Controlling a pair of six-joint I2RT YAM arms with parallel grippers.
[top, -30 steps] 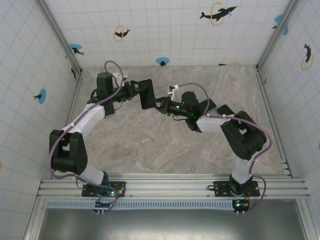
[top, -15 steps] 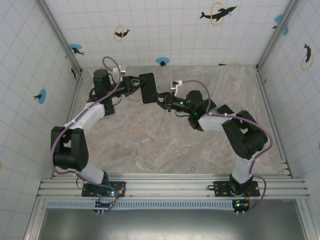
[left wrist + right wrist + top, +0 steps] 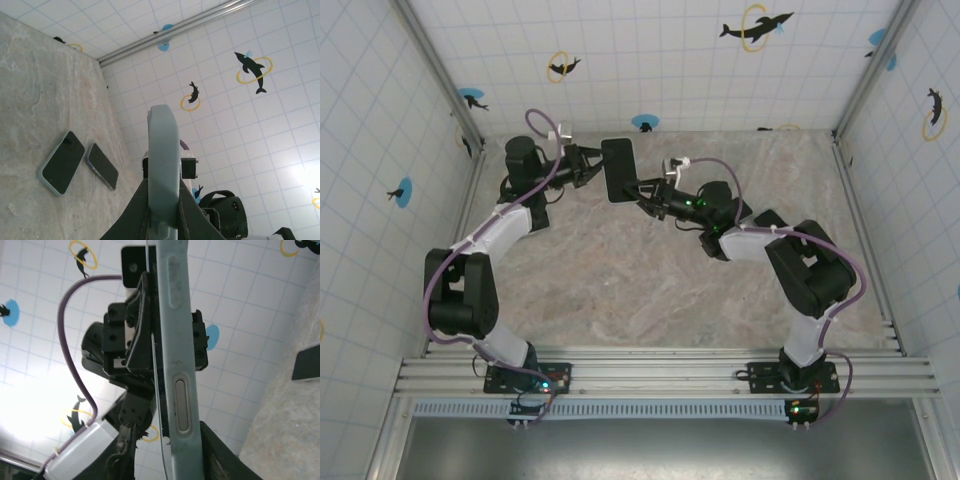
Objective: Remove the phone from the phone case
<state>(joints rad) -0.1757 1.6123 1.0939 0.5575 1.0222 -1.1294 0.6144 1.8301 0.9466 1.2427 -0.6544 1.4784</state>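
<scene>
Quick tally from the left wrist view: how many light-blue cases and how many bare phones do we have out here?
Light-blue cases: 2, the held case and the table case
Bare dark phone: 1
Total: 3

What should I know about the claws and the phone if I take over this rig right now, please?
Left claw: shut on the pale blue-grey phone case, held up above the marbled stone table.
Right claw: at the case's opposite edge; I cannot tell whether it grips.
Black phone: appears seated in the case.
Done: cased phone raised between both arms.
Left: work the phone out of the case.
</scene>
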